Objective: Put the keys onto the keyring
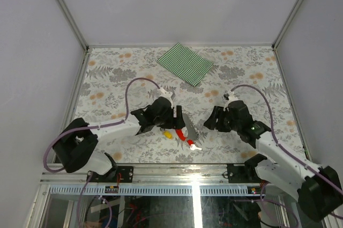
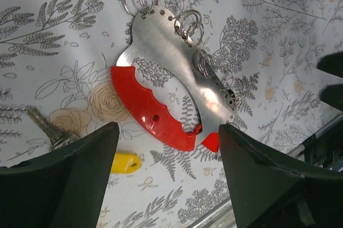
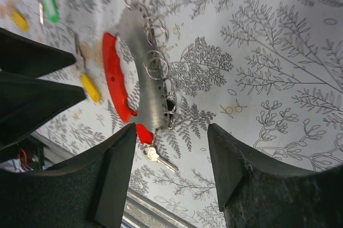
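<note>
The keyring [image 1: 186, 131] is a curved silver plate with a red grip and several small rings, lying flat between the arms. It shows in the left wrist view [image 2: 172, 67] and the right wrist view [image 3: 140, 61]. A plain silver key [image 3: 159, 159] hangs from its near end. A yellow-headed key [image 2: 124, 162] lies left of the red grip, also visible in the right wrist view [image 3: 89, 87]. Another yellow key [image 3: 19, 20] and a green key [image 3: 50, 6] lie farther off. My left gripper [image 2: 169, 185] is open just above the grip. My right gripper [image 3: 171, 169] is open and empty to the right.
A green striped cloth [image 1: 185, 63] lies at the back of the floral table [image 1: 107, 83]. The table's metal front rail [image 1: 193, 170] runs close in front of the keyring. The left gripper's dark fingers [image 3: 32, 78] fill the left of the right wrist view.
</note>
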